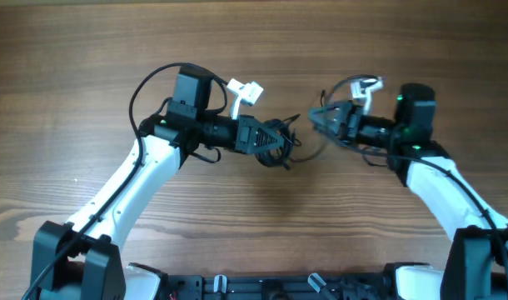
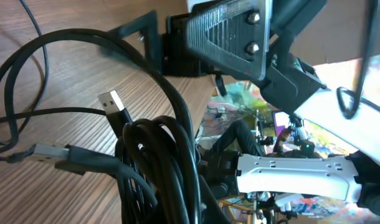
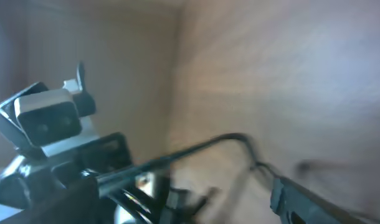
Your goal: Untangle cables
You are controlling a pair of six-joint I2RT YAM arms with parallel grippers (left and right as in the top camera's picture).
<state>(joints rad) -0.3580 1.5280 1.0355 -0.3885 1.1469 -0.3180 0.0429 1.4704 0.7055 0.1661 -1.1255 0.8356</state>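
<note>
We judged little done: the cables (image 2: pixel 159 168) hung bundled at the left gripper (image 1: pixel 271 137), one strand reaching toward the right gripper (image 1: pixel 315 118); the left was shut, the right wide open.

table (image 1: pixel 237 42) | brown wood grain | fills overhead view
</note>
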